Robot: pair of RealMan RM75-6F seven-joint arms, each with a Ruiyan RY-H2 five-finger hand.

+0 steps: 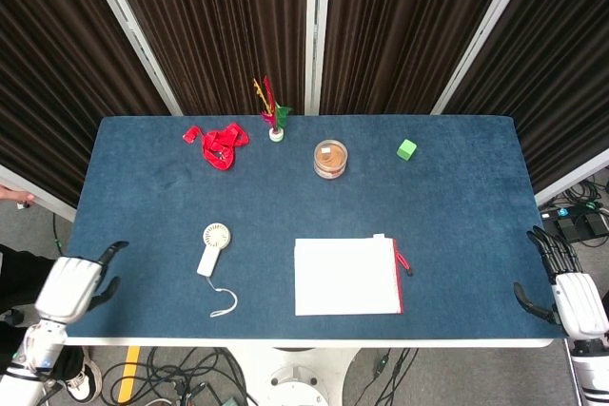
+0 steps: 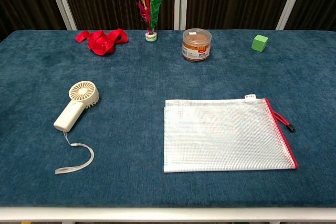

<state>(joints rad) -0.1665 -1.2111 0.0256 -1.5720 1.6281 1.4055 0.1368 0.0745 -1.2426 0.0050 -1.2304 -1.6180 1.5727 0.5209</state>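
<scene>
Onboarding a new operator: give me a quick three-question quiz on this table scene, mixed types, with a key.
1. True or false: the left hand holds the fan.
2. Which lies nearest the right hand? A) red ribbon B) mesh pouch C) feather toy
3. What stands between the feather toy and the green cube along the far edge?

Key
1. False; it holds nothing.
2. B
3. The round jar.

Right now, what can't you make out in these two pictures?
- Both hands: outside the chest view's frame.
- Left hand: head view, finger pose unclear.
- Round clear plastic jar: label print too small.
- White mesh zip pouch: contents indiscernible.
- Small green cube: material unclear.
</scene>
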